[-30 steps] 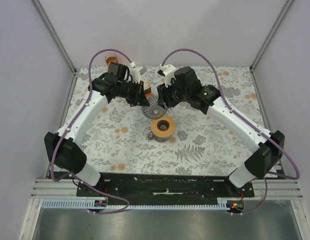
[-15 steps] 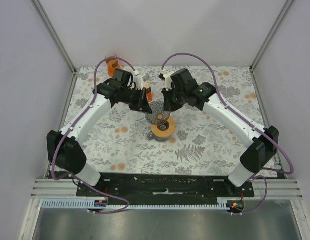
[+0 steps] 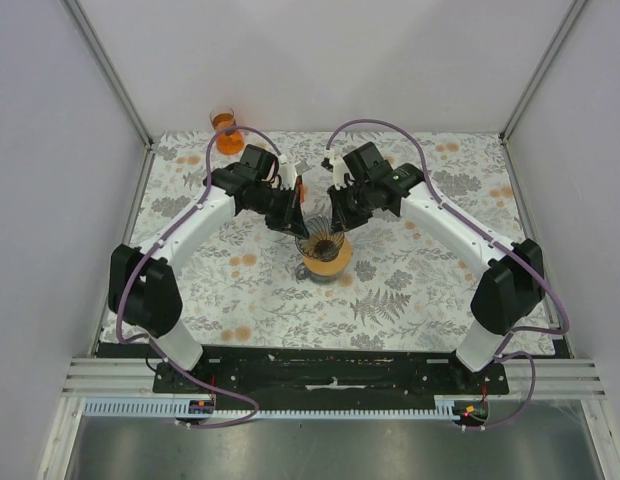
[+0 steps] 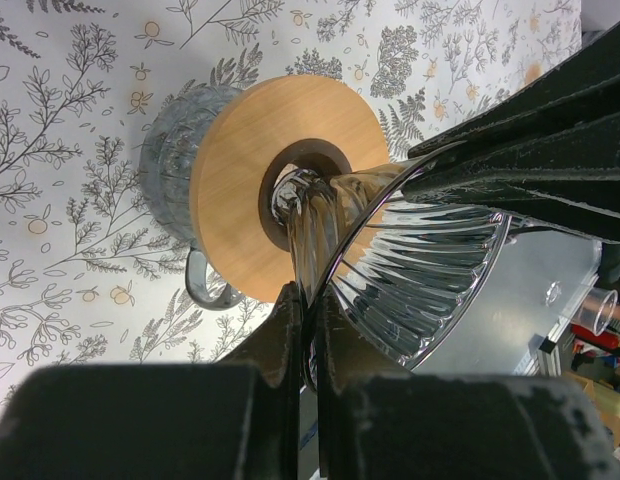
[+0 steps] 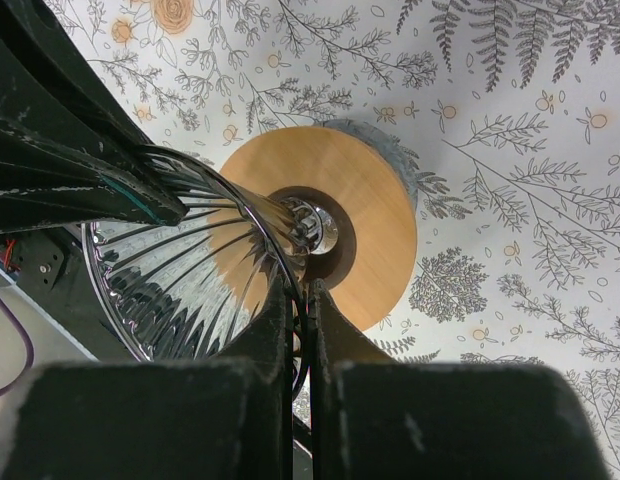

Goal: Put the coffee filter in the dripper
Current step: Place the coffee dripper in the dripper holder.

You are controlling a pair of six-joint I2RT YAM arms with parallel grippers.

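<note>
Top external view: both arms meet over the middle of the flowered surface [image 3: 440, 290]. The left claw [image 3: 294, 216] and the right claw [image 3: 337, 218] are each pressed together on the thin rim of the ribbed glass cone [image 3: 318, 232] of the coffee filter, on opposite sides. The cone's narrow neck sits at the hole of the wooden ring [image 3: 325, 264], which rests on a glass mug [image 4: 170, 165].

The step in hand looks like seating the cone. To do it well, hold both claws level so the rim is not twisted between them, and sink the neck straight down through the hole. Loosen one side only once the cone rests on the wood. Glass pinched at a thin edge will likely slip or tip if one arm leads.

The coffee filter is the cone itself, already held by both claws.

Count, largest first:
- one surface
- two arms
- two claws
- one glass cone
- one wooden ring
- one glass mug
- one small orange cup [image 3: 226, 130], in the far left corner
</note>
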